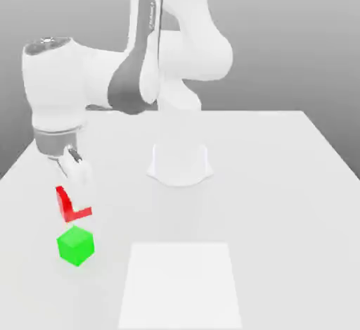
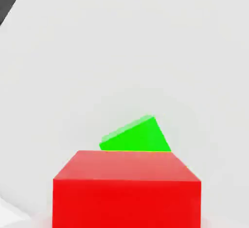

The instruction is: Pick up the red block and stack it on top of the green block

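The end effector [image 1: 72,181] hangs low over the exterior view's left part of the white worktop [image 1: 281,202], pointing down from the white wrist of the Panda arm [image 1: 133,82]. Its pale fingers [image 1: 79,170] are closed onto the red block [image 1: 69,205], which shows between and below them, partly covered by the fingers so that only some of its red faces are seen. The red block appears lifted off the worktop, sitting just above and slightly behind the green block [image 1: 75,245]; whether the two cubes touch cannot be told. In the hand view the red block [image 2: 126,193] sits close to the camera, with the green block [image 2: 138,135] peeking out just beyond its top edge, turned at an angle. The green block rests on the worktop near the exterior view's left edge. A paler square patch [image 1: 181,286] lies on the worktop toward the exterior view's right of the cubes, and the arm's round base [image 1: 179,163] stands farther back.
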Robot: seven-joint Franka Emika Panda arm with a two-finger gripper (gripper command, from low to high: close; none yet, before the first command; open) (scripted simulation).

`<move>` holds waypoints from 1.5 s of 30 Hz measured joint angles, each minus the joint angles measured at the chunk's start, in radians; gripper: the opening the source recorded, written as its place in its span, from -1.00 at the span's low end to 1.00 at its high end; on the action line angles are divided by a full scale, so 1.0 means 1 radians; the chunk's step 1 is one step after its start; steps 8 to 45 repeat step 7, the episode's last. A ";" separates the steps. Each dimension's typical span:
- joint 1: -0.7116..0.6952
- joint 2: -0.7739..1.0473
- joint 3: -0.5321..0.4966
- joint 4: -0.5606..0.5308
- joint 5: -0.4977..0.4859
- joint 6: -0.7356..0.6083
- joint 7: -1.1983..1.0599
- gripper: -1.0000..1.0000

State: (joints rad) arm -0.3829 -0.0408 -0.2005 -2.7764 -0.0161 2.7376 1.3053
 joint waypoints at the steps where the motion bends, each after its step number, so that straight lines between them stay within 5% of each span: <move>1: 0.001 0.034 -0.002 0.002 0.018 0.032 -0.010 -1.00; 3: 0.002 0.105 0.009 0.005 0.061 0.098 -0.039 -1.00; 4: -0.005 0.137 0.021 0.006 0.082 0.127 -0.053 1.00; 45: -0.005 0.137 0.021 0.006 0.082 0.127 -0.053 1.00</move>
